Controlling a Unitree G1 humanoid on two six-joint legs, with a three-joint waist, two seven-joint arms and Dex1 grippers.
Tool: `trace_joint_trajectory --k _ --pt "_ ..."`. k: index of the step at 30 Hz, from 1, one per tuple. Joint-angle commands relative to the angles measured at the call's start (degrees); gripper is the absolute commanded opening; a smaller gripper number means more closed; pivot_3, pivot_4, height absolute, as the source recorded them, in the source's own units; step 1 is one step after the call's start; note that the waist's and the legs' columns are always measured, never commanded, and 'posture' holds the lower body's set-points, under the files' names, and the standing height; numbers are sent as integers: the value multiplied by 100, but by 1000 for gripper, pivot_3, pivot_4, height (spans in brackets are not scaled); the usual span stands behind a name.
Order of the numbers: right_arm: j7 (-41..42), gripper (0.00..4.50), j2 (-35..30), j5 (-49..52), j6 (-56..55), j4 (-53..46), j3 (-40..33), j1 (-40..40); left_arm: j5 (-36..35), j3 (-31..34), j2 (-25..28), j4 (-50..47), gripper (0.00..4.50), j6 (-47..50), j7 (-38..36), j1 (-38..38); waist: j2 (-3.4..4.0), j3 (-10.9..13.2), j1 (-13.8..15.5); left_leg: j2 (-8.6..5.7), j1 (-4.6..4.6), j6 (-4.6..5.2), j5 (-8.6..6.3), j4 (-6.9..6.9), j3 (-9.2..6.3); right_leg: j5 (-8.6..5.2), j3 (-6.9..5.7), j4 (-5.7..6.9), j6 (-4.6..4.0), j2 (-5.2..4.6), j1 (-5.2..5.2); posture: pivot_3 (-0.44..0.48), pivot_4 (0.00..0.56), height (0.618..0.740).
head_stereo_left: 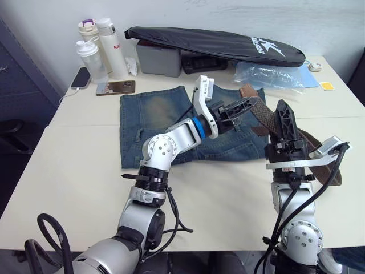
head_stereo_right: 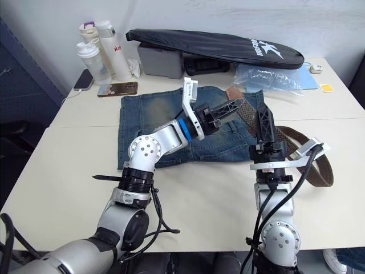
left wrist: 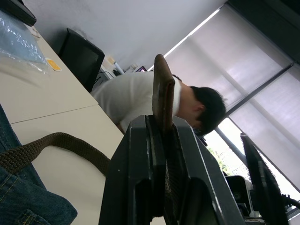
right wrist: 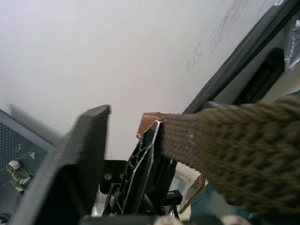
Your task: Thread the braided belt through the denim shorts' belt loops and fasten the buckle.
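Denim shorts [head_stereo_left: 171, 123] flat on white table [head_stereo_left: 74, 171], waistband toward near side. Left gripper [head_stereo_left: 244, 107] above waistband, 2 fingers pinched tight on braided belt [head_stereo_left: 265, 114] near its tapered tip. Belt trailing right across table in a loop, partly hidden behind right gripper [head_stereo_left: 283, 123]. Right gripper raised, fingers spread, holding nothing. Buckle not made out; belt loops hard to discern.
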Motion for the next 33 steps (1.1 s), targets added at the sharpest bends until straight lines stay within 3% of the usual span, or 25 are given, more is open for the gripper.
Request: trace_joint_trajectory --k 1,3,4,13,21,23,27,33 --pt "42 1173 2 30 136 -202 172 -41 -62 -7 -416 -114 0 13 58 38 0 0 0 0 0 0 0 0 0 0 0 0 0 0 0 0 150 740" --pt "40 263 9 37 149 -199 164 -42 -69 -8 -418 -117 0 24 61 44 0 0 -2 1 0 0 0 -1 0 0 0 1 0 1 -1 0 150 740" --pt "40 42 12 35 155 -198 159 -43 -71 -9 -419 -119 0 29 60 46 0 0 -3 1 0 0 0 -1 0 0 0 0 0 1 -1 0 150 740" --pt "12 42 -196 45 153 -179 -110 -126 -73 -49 -144 -111 0 220 -249 -32 0 0 -1 0 0 0 0 -1 1 0 0 0 0 1 -1 0 150 740" --pt "-135 0 -1599 987 579 -472 -1123 86 425 -433 1082 -417 3624 294 -1510 -21 2 -1 -2 1 1 0 0 -8 4 0 3 -2 0 3 -5 0 150 740" --pt "-95 0 -2060 1296 739 -489 -1469 269 826 -818 1507 -597 4431 -5 -2062 44 0 0 0 1 1 0 0 -13 6 0 3 -3 -1 3 -6 0 150 740" --pt "133 0 -3122 1849 1218 -360 -2180 696 2291 -1801 2150 -582 4431 -1466 -2706 178 2 -1 29 -1 1 0 0 -18 15 1 7 -15 -2 2 -5 0 150 740" --pt "229 0 -4032 2011 1734 81 -2561 840 3876 -2876 2227 255 4431 -3214 -3275 217 -3 2 141 0 0 10 -5 -5 24 2 19 -43 -4 3 -5 0 150 740"
